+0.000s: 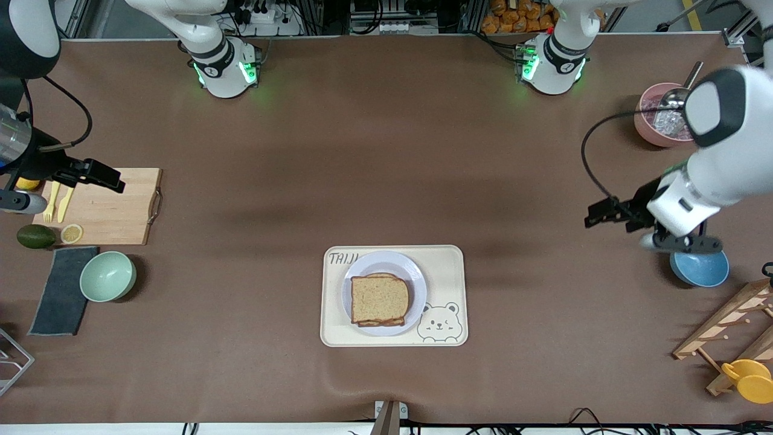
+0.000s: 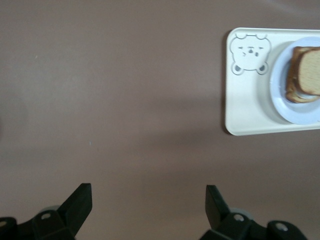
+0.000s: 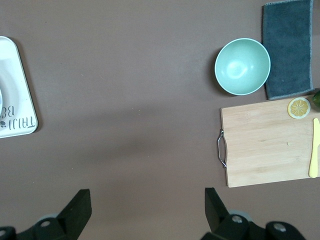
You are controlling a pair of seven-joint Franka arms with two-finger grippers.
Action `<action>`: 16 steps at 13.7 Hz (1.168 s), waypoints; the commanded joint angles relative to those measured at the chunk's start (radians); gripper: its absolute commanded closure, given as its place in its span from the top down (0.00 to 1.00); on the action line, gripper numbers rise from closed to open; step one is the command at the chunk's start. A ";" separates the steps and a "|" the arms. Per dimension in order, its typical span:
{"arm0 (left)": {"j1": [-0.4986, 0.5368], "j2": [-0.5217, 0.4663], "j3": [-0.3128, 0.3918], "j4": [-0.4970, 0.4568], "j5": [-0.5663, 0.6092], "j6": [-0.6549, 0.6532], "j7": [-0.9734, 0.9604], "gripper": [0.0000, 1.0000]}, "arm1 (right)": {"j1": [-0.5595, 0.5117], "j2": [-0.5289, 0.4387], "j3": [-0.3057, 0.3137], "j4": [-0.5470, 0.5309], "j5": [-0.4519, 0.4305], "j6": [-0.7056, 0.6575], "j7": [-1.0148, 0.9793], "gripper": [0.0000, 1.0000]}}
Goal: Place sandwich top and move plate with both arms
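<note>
The sandwich top point(image 1: 379, 299), a brown bread slice, lies on the pale plate point(image 1: 362, 266), stacked on another slice whose edge shows beneath it. The plate sits on a cream bear-printed tray point(image 1: 450, 272) in the middle of the table. The left wrist view shows the bread point(image 2: 306, 75), the plate point(image 2: 280, 95) and the tray point(image 2: 245, 110) well away from my left gripper point(image 2: 148, 205), which is open and empty. In the front view my left gripper point(image 1: 682, 243) hangs over bare table, to the left of the blue bowl point(image 1: 700, 269). My right gripper point(image 3: 147, 207) is open and empty, and hangs point(image 1: 21, 202) over the cutting board's outer end.
At the right arm's end are a wooden cutting board point(image 1: 115, 205) with yellow cutlery and a lemon slice point(image 1: 71, 233), an avocado point(image 1: 36, 235), a green bowl point(image 1: 107, 276) and a dark cloth point(image 1: 60, 290). At the left arm's end stand a pink bowl point(image 1: 655, 121), a wooden rack point(image 1: 731, 326) and a yellow cup point(image 1: 749, 377).
</note>
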 commanded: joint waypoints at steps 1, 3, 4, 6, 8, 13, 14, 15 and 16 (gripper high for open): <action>-0.110 -0.110 0.069 -0.042 0.067 -0.062 -0.117 1.00 | -0.022 -0.003 0.015 0.000 -0.011 -0.005 -0.006 1.00; -0.150 -0.141 0.068 -0.025 0.162 -0.111 -0.188 1.00 | -0.024 -0.002 0.015 0.000 -0.011 -0.005 -0.008 1.00; -0.152 -0.152 0.065 -0.014 0.177 -0.142 -0.180 1.00 | -0.022 -0.002 0.015 0.000 -0.011 -0.005 -0.006 1.00; -0.153 -0.175 0.063 -0.008 0.211 -0.185 -0.124 1.00 | -0.024 -0.003 0.015 0.000 -0.011 -0.005 -0.008 1.00; -0.146 -0.181 0.071 0.012 0.211 -0.214 -0.012 1.00 | -0.024 -0.002 0.015 0.000 -0.009 -0.005 -0.006 1.00; -0.140 -0.180 0.129 0.113 0.204 -0.294 0.036 1.00 | -0.025 -0.002 0.015 0.000 -0.009 -0.005 -0.008 1.00; -0.134 -0.175 0.129 0.128 0.210 -0.294 0.027 1.00 | -0.025 0.003 0.015 0.000 -0.009 -0.005 -0.008 1.00; -0.133 -0.177 0.129 0.131 0.211 -0.294 0.035 1.00 | -0.028 0.003 0.015 0.000 -0.009 -0.004 -0.008 1.00; -0.132 -0.180 0.129 0.131 0.213 -0.296 0.039 1.00 | -0.030 0.003 0.015 0.000 -0.008 -0.004 -0.008 1.00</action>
